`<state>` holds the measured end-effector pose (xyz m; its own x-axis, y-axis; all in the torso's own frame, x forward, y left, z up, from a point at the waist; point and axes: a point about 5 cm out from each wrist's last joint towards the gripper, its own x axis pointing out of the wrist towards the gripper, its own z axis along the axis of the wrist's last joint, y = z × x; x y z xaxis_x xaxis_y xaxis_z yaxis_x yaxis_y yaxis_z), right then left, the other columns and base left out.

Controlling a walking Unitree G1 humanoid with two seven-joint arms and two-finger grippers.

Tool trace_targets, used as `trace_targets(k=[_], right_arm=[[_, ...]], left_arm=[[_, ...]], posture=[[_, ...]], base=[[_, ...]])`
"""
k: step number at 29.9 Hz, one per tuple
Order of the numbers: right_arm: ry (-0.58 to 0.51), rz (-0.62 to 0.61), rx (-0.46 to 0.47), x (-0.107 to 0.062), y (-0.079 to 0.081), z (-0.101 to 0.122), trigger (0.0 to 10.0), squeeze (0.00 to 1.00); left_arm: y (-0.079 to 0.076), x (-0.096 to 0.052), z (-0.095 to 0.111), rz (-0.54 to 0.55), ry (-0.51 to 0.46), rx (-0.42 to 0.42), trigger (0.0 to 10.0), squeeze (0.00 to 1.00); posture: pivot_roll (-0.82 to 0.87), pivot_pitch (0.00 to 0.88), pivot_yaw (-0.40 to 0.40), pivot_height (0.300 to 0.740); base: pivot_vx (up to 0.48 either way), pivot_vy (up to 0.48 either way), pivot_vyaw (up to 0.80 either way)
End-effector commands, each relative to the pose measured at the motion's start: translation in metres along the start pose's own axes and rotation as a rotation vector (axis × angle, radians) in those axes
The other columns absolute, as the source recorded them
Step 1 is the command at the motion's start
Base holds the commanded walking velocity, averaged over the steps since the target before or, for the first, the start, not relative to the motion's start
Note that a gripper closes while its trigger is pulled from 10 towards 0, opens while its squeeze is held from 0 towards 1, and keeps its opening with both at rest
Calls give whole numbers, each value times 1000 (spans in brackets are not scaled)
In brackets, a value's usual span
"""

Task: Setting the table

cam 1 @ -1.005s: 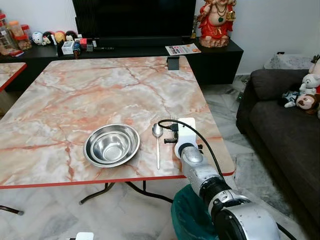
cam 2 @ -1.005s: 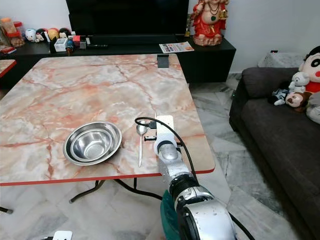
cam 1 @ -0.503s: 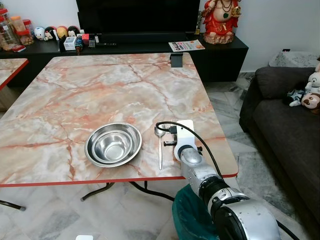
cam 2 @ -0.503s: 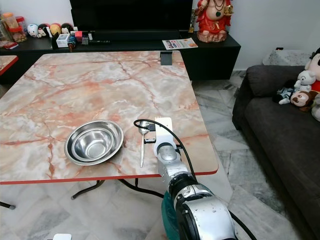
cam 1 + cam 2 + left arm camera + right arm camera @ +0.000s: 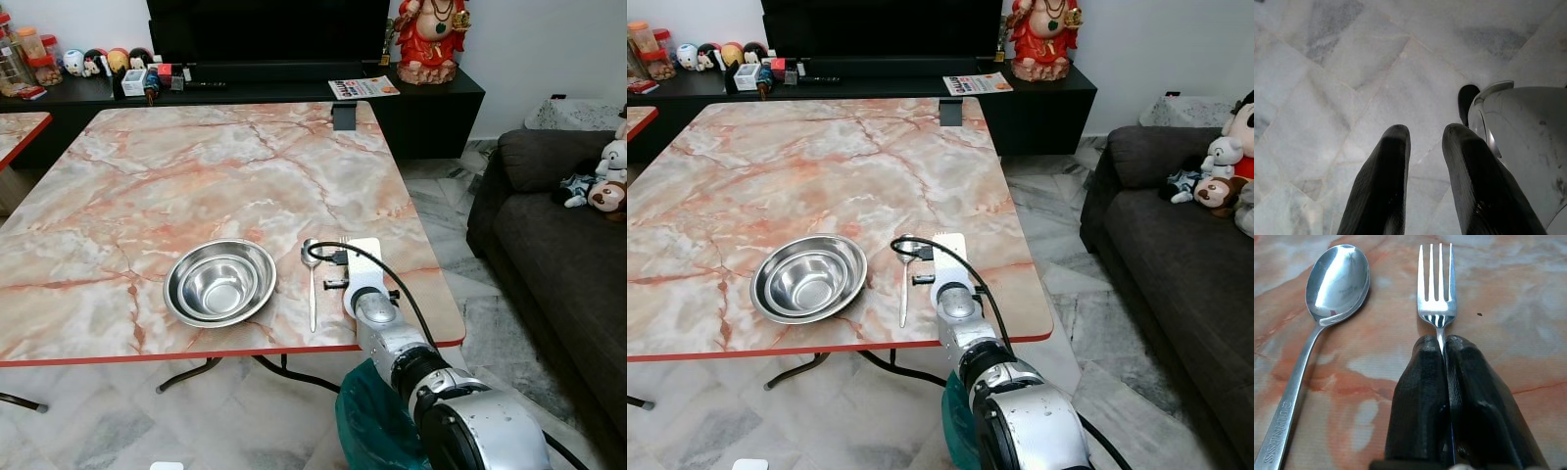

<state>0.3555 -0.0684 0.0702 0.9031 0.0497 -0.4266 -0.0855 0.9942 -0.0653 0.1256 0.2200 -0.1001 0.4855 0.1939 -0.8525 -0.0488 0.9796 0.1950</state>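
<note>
Nearly done, by the look of it: the round shiny stainless-steel bowl [image 5: 219,282] sits near the front edge of the tabletop [image 5: 176,186], and the long silver steel spoon [image 5: 311,284] lies just to its right, bowl end pointing away from the robot. The right hand [image 5: 1444,350] is low over the tabletop just right of the spoon, black fingers pressed together on the neck of the silver four-tined steel fork [image 5: 1436,286], tines pointing away and parallel to the spoon. The fork looks flat on or touching the surface, so what seems left is letting go and pulling the arm back. Apart from a second, smaller bowl nested in the first, nothing else of a place setting shows, so whether more is needed can't be told.

The left hand [image 5: 1425,161] hangs idle over pale marble floor tiles [image 5: 1327,73], fingers slightly apart, holding nothing.

Surface: a large rectangular tabletop in pink-orange marble pattern with a red edge, glossy and hard, so cutlery could slide on it. A small dark block [image 5: 341,117] stands at the far edge.

Room: a black low TV cabinet [image 5: 431,98] runs along the far wall, carrying a red and gold statue [image 5: 428,39], a leaflet [image 5: 362,87] and small jars and toys [image 5: 98,67]. A dark grey sofa [image 5: 558,245] with soft toys [image 5: 602,186] is on the right.
</note>
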Motion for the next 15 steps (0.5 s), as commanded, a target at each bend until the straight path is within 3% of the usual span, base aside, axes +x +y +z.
trace_targets(k=[1,7,8,9,15], right_arm=[[22,3,-9,0,1,-4,10000,373],[23,8,-8,-1,2,-5,10000,380],[23,9,-8,-1,3,-5,10000,784],[24,9,-6,-1,3,-5,10000,965],[30,12,-3,-1,4,-7,10000,1000]], left_arm=[[1,0,-2,-6,6,4,10000,0],[2,-1,-3,-4,7,6,10000,0],[2,-1,-3,-4,8,6,10000,0],[2,-1,-3,-4,7,6,10000,0],[3,-1,-3,-1,9,7,10000,0]], posture=[[73,27,-17,727],[75,28,-16,727],[75,28,-16,727],[77,28,-16,727],[83,29,-16,727]], base=[[0,0,0],[0,0,0],[0,0,0],[0,0,0],[0,0,0]])
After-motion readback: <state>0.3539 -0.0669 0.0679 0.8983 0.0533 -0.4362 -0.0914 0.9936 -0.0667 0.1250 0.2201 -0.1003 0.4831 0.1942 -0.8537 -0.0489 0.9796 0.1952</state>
